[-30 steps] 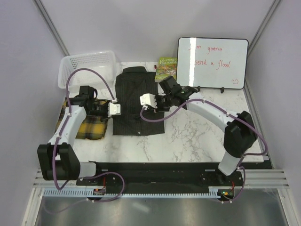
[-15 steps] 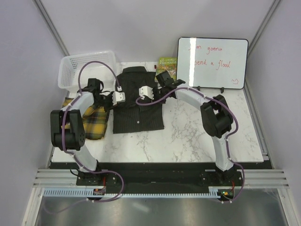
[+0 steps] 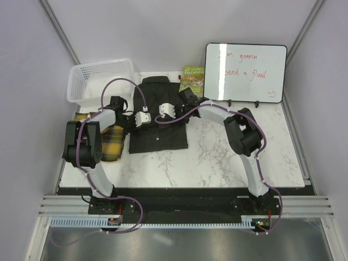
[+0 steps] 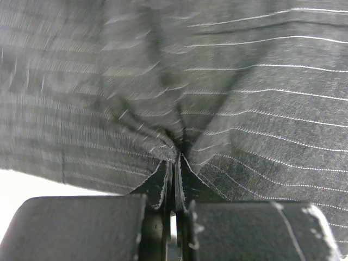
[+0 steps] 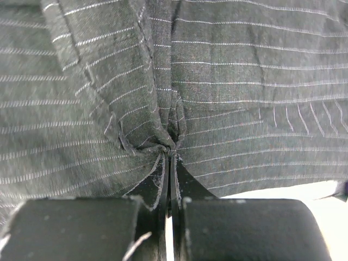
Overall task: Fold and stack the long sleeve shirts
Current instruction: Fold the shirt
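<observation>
Pinching, left gripper [image 4: 174, 168]: jaws are pressing shut on a gathered pleat of the dark pinstriped shirt [image 3: 159, 136]; cloth is bunching at the tips and spreading away ahead of them.
Pinching, right gripper [image 5: 167, 163]: jaws are likewise closing tight on a pleat of the same shirt, with cloth fanning out ahead.
Shirt position: dark pinstriped shirt is lying flat mid-table, just left of centre.
Long axis: running near to far, collar at the far end, hem at the near end.
Key relation: both grips are sitting side by side across the shirt's width, around the middle of its length; the free hem is lying nearward of the fingers, so a lengthwise fold is probably turning on carrying both pinches together along that axis.
Nearer arm: neither; each is holding its own side.
Plaid shirt [image 3: 111, 144]: lying at the table's left edge, just beside the dark one, partly under the left arm; whether neatly folded, cannot tell.
Count, shirts: two.
Count, grippers: two.
Count, others: one basket [image 3: 101, 64], one whiteboard [image 3: 246, 72], one green book [image 3: 192, 79], one table [image 3: 228, 157].
</observation>
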Controlling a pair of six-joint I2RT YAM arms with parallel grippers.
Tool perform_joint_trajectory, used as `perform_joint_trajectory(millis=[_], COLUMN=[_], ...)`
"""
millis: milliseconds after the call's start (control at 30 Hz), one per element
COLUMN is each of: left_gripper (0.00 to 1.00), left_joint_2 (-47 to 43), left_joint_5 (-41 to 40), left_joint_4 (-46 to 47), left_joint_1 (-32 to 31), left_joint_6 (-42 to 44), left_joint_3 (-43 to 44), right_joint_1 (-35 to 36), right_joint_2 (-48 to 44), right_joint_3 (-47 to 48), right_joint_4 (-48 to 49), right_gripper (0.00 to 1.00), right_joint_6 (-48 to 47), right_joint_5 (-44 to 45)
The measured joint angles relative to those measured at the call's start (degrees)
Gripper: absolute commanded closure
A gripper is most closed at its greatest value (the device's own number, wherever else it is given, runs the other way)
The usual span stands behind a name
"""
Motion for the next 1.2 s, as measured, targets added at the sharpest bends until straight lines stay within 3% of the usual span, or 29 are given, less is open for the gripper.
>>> perform_joint_trajectory(millis=[267, 433, 567, 600, 633, 700, 800, 900, 1000, 1033, 1133, 1200], left_gripper=[0.98, 0.98, 0.92, 0.79, 0.73, 0.63, 0.6, 0.53, 0.51, 0.53, 0.59, 0.63], left_joint_2=[-13.6, -21.4, -24.2, -24.4, -24.3, -23.5, -21.0, -19.0, -19.6, -20.9, -26.5, -31.3], left_joint_5=[-0.7, 0.0, 0.1, 0.1, 0.1, -0.1, 0.3, 1.5, 4.0, 5.3, 8.9, 10.5], left_joint_4=[0.9, -4.4, -6.9, -7.5, -7.8, -8.3, -8.9, -8.9, -8.5, -8.6, -9.7, -10.9], left_joint_1=[-8.4, -9.0, -8.5, -8.3, -7.9, -6.5, -2.5, 3.1, 8.1, 8.9, 7.5, 4.5], left_joint_6=[-2.4, -5.9, -8.4, -8.8, -9.1, -10.0, -12.5, -16.3, -19.4, -19.8, -19.8, -19.1], left_joint_3=[-15.9, -21.5, -20.9, -20.3, -19.7, -18.2, -15.1, -11.3, -8.9, -9.0, -10.8, -13.1], right_joint_1=[1.6, 5.4, 6.8, 6.6, 6.4, 5.9, 4.5, 1.7, -2.0, -3.1, -4.3, -2.7], right_joint_2=[-11.4, -20.1, -22.6, -22.6, -22.6, -22.6, -22.3, -22.3, -22.8, -23.4, -27.8, -30.8], right_joint_3=[-16.9, -26.8, -27.2, -26.8, -26.2, -24.6, -21.5, -18.7, -17.3, -17.6, -21.4, -24.0], right_joint_4=[2.7, 0.5, -1.4, -2.0, -2.6, -4.0, -5.2, -5.9, -5.8, -5.9, -6.2, -6.6], right_gripper=[1.0, 0.99, 0.76, 0.68, 0.57, 0.56, 0.51, 0.5, 0.55, 0.6, 0.74, 0.76], right_joint_6=[2.3, 6.6, 10.4, 11.0, 11.8, 13.3, 16.2, 20.1, 23.9, 25.0, 28.1, 29.5], right_joint_5=[0.4, -0.8, -1.5, -1.5, -1.4, -1.3, -1.4, -1.9, -3.4, -4.3, -8.0, -10.2])
